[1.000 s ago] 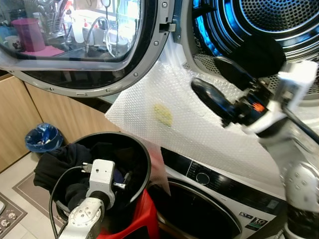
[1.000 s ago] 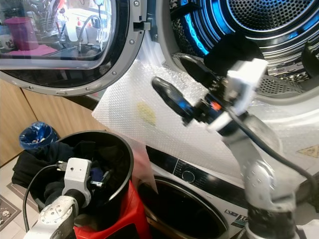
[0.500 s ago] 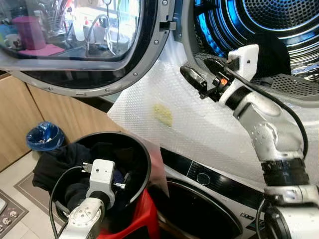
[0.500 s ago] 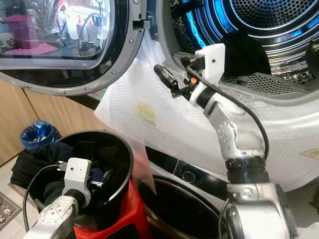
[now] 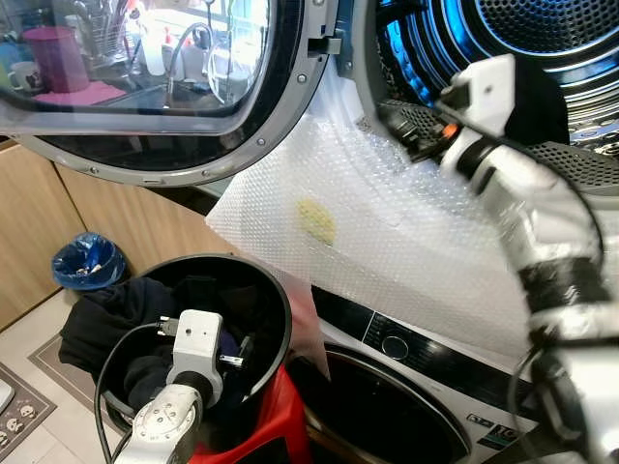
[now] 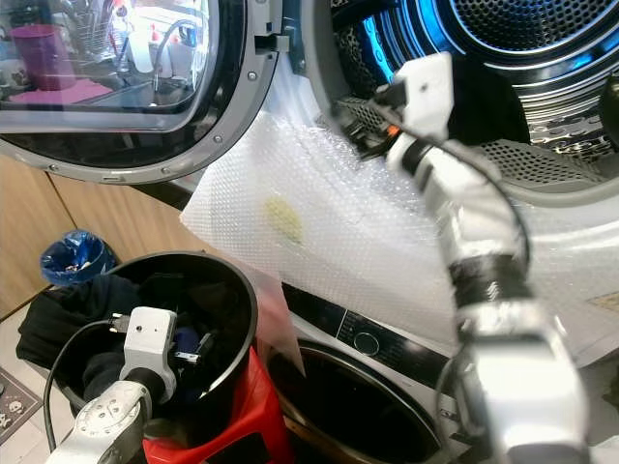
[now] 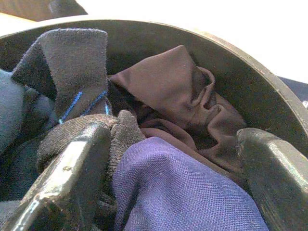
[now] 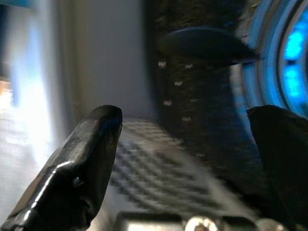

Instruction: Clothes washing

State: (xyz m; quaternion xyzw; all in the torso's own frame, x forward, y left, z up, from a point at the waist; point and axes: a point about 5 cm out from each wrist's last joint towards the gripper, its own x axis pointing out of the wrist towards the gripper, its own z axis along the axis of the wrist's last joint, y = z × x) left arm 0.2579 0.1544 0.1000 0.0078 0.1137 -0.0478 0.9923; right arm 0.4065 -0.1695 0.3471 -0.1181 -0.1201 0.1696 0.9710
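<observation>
A front-loading washing machine [image 5: 426, 358] sits low against pale wooden cabinet fronts [image 5: 39, 232], with a second drum machine stacked above it; the upper machine's round glass door [image 5: 145, 87] is swung wide to the robot's left, and its perforated steel drum [image 5: 542, 39] glows blue inside; a sheet of bubble wrap [image 5: 387, 242] hangs over the upper machine's front below the drum mouth, carrying a small yellowish patch [image 5: 316, 221]; on the tiled floor [image 5: 39, 367] stands a black laundry bucket [image 5: 276, 309] on a red stool [image 5: 280, 425], heaped with dark clothes [image 7: 173, 96], some spilling over its rim; a blue-bagged bin [image 5: 85, 263] stands by the cabinets; the left end effector [image 7: 173, 178] is down in the bucket, fingers spread wide on either side of a purple cloth [image 7: 183, 192] and not closed on it; the right end effector [image 8: 183, 159] is raised at the drum's lip, fingers apart and holding nothing, blurred in the head views.
</observation>
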